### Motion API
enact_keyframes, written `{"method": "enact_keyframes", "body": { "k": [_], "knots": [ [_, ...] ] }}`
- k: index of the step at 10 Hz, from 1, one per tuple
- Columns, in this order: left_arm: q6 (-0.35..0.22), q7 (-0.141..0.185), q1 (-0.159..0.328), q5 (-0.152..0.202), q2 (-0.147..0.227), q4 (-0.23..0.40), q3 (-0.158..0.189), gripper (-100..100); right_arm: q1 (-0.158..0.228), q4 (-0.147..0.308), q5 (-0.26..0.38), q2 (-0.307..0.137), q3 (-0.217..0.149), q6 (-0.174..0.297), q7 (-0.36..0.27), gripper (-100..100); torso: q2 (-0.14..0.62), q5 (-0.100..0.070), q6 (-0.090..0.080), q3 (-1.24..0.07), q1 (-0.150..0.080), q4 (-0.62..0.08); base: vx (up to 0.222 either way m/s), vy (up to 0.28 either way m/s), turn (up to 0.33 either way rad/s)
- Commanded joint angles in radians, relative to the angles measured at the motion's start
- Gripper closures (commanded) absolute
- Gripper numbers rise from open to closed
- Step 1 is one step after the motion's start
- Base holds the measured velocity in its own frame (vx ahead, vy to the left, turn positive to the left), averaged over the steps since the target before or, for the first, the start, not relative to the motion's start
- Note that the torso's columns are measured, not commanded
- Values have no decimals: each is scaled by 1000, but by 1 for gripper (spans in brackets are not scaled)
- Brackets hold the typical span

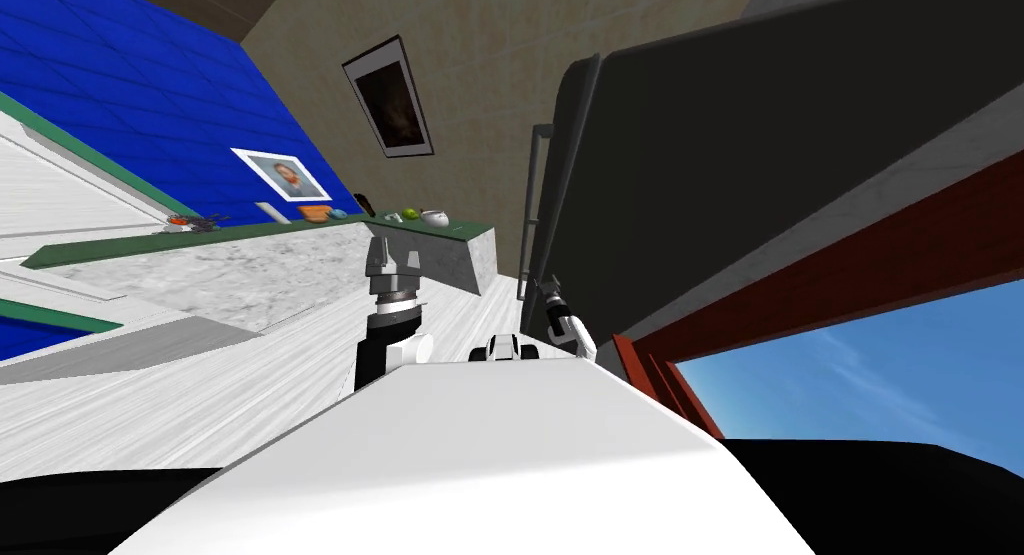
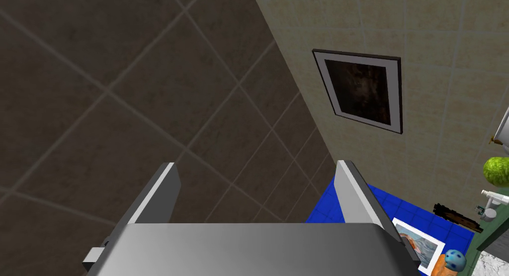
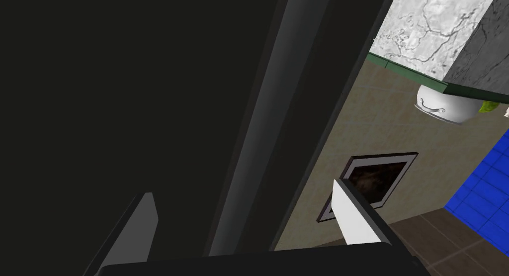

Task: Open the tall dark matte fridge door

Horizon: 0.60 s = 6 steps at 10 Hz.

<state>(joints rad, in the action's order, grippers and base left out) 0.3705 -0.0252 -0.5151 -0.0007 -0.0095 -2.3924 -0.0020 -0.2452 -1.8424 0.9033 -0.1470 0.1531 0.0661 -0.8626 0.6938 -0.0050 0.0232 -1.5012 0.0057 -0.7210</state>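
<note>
The tall dark fridge [image 1: 720, 159] stands on the right of the head view, with a slim grey bar handle [image 1: 537, 199] along its near edge. My right gripper [image 1: 549, 291] is at the handle's lower end. In the right wrist view the handle [image 3: 268, 114] runs over the dark door [image 3: 99, 89] and passes between the fingers of my right gripper [image 3: 243, 223], which is open and straddles the bar without pressing it. My left gripper [image 1: 392, 257] is raised in front of the counter, and the left wrist view shows this gripper [image 2: 254, 193] open and holding nothing.
A green-topped counter [image 1: 300, 264] with marble sides stands to the left of the fridge, carrying a white pot [image 1: 435, 217] and several small items. A red-brown frame [image 1: 800, 289] lies to the right of the fridge. Pale floor stretches between me and the counter.
</note>
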Motion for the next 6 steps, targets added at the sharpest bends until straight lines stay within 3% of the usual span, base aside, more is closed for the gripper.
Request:
{"method": "enact_keyframes", "body": {
  "k": [1,2,5,6],
  "knots": [
    [0,0,0,0,0,0,0,0,17,43,63,10,21,37,-17,-100,1,-1,-1,1,-2,1,-18,22,174],
    [0,0,0,0,0,0,0,0,23,65,109,10,29,75,-33,-100,3,-1,-4,2,-3,0,-23,32,234],
    [0,0,0,0,0,0,0,0,29,88,168,10,36,115,-49,-100,5,0,-5,3,-3,-2,-19,29,154],
    [0,0,0,0,0,0,0,0,35,110,208,8,42,153,-63,-100,9,0,-9,6,-6,-4,0,32,257]
  ]
}}
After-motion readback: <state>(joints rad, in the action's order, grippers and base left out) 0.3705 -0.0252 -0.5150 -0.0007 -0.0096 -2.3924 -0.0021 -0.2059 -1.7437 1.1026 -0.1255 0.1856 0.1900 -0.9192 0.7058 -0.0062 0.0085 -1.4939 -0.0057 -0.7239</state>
